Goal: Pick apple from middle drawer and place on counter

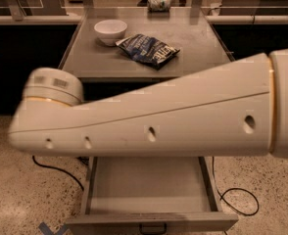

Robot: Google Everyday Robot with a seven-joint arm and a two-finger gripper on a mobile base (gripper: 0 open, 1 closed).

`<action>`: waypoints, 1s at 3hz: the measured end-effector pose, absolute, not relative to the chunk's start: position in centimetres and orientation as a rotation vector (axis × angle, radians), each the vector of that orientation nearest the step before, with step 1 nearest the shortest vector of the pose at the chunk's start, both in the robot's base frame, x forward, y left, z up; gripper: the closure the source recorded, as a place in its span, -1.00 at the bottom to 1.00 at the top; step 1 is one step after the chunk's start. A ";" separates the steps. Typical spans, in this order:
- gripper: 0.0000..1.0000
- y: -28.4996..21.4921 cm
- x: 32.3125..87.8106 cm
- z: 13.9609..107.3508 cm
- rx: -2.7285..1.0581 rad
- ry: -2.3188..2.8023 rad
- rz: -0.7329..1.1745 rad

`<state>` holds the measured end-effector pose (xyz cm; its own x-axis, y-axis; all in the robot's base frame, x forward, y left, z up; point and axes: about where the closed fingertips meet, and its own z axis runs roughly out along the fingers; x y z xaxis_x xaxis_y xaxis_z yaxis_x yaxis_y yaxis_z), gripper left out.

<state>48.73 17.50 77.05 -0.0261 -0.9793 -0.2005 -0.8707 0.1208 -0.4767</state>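
Observation:
My white arm [173,116] stretches across the whole camera view from right to left and ends in a round joint [53,87] at the left. My gripper is out of view, hidden somewhere behind or below that arm. The apple does not show anywhere. Below the arm the middle drawer [149,185] stands pulled out, and the visible part of its grey floor is bare. Its black loop handle [152,227] sits at the front edge. The counter [193,48] lies above the arm.
On the counter stand a white bowl [110,31] and a dark blue chip bag [149,49]. A can [158,3] lies on the ledge behind. A black cable [242,199] loops on the speckled floor to the right of the drawer.

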 end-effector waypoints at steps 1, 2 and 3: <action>1.00 17.8 49.2 78.4 -1.790 1.906 -0.405; 1.00 17.5 50.6 78.8 -1.781 1.896 -0.366; 1.00 14.3 54.0 82.3 -1.722 1.961 -0.342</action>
<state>53.99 14.30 82.25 -0.0716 -0.9763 -0.2044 -0.8495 0.1671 -0.5004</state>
